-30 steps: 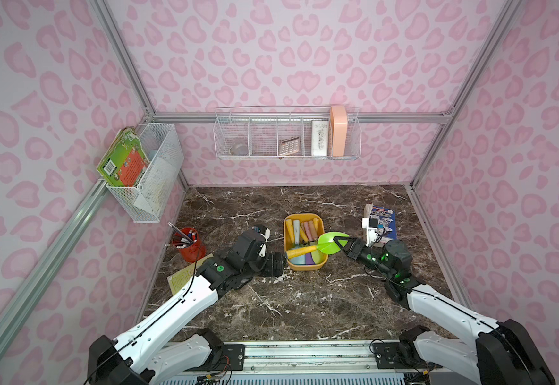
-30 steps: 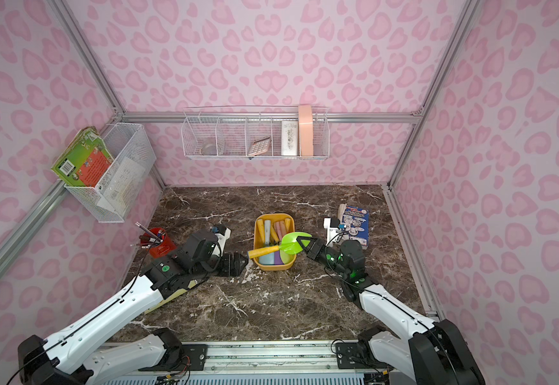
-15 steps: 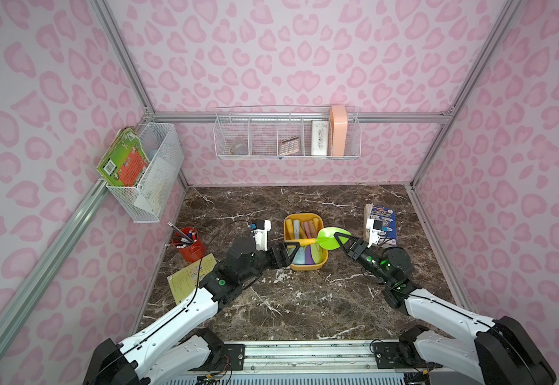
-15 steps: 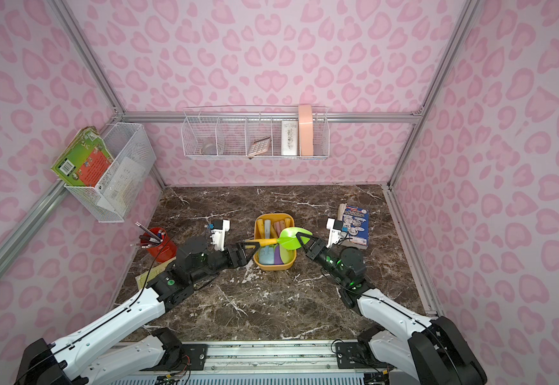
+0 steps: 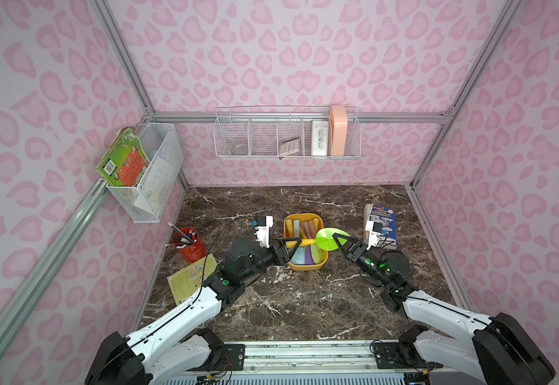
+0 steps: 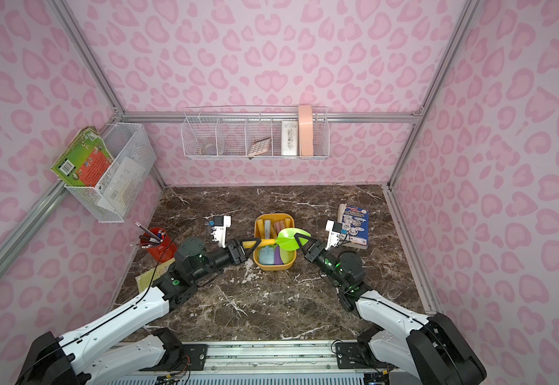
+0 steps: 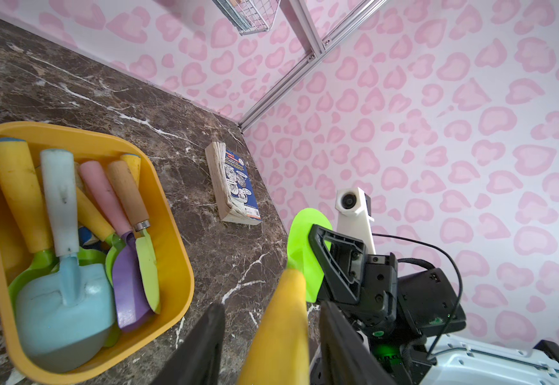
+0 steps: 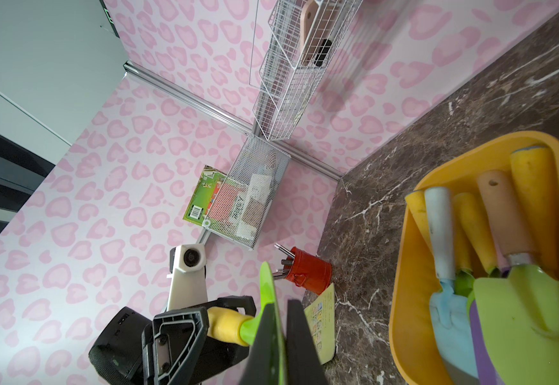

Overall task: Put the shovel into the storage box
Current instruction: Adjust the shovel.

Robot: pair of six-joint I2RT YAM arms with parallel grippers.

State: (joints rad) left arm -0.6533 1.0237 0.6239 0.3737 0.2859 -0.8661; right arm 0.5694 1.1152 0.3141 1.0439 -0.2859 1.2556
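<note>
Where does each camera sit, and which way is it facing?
Top views: stereo pair high at the front, looking down toward the back wall; both arms show, left end effector and right end effector meeting at the shovel near the storage box.
Left wrist: on the left arm, looking past its own fingers at the right end effector and book.
Right wrist: on the right arm, looking past its own fingers at the left end effector and red pen cup.
Shared: all views show the shovel and storage box.
</note>
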